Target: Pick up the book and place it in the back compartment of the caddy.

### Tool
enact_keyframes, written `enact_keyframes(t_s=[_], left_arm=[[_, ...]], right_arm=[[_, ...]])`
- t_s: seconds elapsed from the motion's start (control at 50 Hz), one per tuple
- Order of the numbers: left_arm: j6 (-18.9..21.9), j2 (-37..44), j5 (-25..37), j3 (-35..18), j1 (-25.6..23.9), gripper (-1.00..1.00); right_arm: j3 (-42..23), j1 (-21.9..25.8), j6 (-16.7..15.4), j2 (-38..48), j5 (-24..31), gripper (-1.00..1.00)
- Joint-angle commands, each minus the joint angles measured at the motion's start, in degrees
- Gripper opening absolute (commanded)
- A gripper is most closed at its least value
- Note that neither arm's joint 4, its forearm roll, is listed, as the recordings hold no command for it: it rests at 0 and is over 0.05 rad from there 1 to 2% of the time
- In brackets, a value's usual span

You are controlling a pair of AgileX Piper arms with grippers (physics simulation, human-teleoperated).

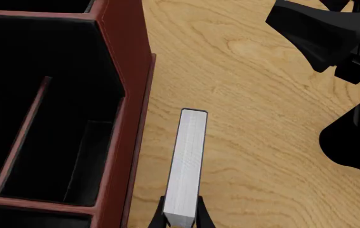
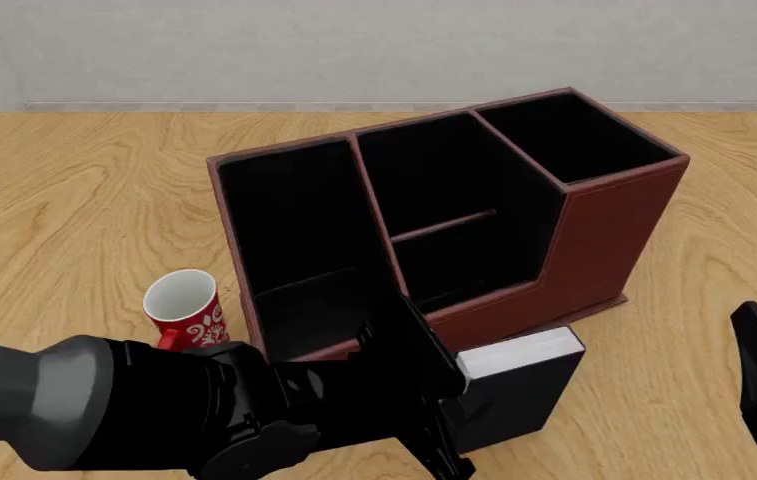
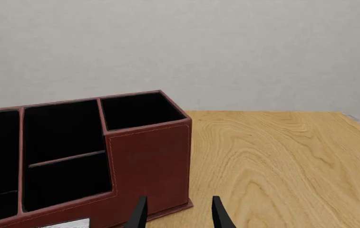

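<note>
The book (image 2: pixel 528 388), black covers with a white page block, stands upright just in front of the caddy's (image 2: pixel 618 225) low front wall. My left gripper (image 2: pixel 448 392) is shut on it. In the left wrist view the fingers (image 1: pixel 161 216) clamp the near end of the book (image 1: pixel 189 161), with the caddy (image 1: pixel 126 118) beside it. The back compartment (image 2: pixel 421 180) is the rear middle cell behind a low divider, and it holds nothing. Off to the right, my right gripper (image 3: pixel 178 216) is open and holds nothing; it faces the caddy (image 3: pixel 148 161).
A red mug (image 2: pixel 186 308) with a white pattern stands left of the caddy's front corner, close to my left arm. The right arm (image 1: pixel 322 33) shows dark in the left wrist view, beyond the book. Bare wooden table (image 2: pixel 71 200) surrounds the caddy.
</note>
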Motion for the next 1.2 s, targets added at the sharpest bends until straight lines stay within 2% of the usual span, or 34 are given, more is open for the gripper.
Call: enact_keyframes(t_s=[0.02, 0.5, 0.76, 0.86, 0.88, 0.9, 1.0, 1.2], left_arm=[[2.47, -1.37, 0.37, -0.16, 0.56, -1.00], [6.70, -9.28, -0.75, 0.59, 2.90, -1.00], [6.27, -14.73, 0.07, -0.04, 3.81, -1.00], [6.32, -16.82, 1.78, -1.01, 3.64, -1.00], [6.83, -17.34, 2.58, -1.45, 3.60, -1.00], [9.19, -17.49, 4.22, -2.11, 3.19, -1.00], [8.86, -18.88, 6.73, -4.75, 4.30, -1.00], [8.27, -18.94, 10.36, -7.19, 3.35, -1.00]], right_arm=[[0.04, -0.01, 0.05, 0.03, -0.02, 1.00], [-0.04, 0.00, -0.02, -0.03, 0.04, 1.00], [-0.06, 0.00, 0.01, -0.03, 0.09, 1.00], [-0.03, 0.00, -0.02, -0.04, 0.05, 1.00], [-0.04, 0.00, -0.01, -0.04, 0.06, 1.00], [-0.04, -0.01, 0.03, -0.03, 0.09, 1.00], [-0.02, -0.01, 0.00, -0.03, 0.06, 1.00], [0.01, -0.01, 0.00, -0.03, 0.02, 1.00]])
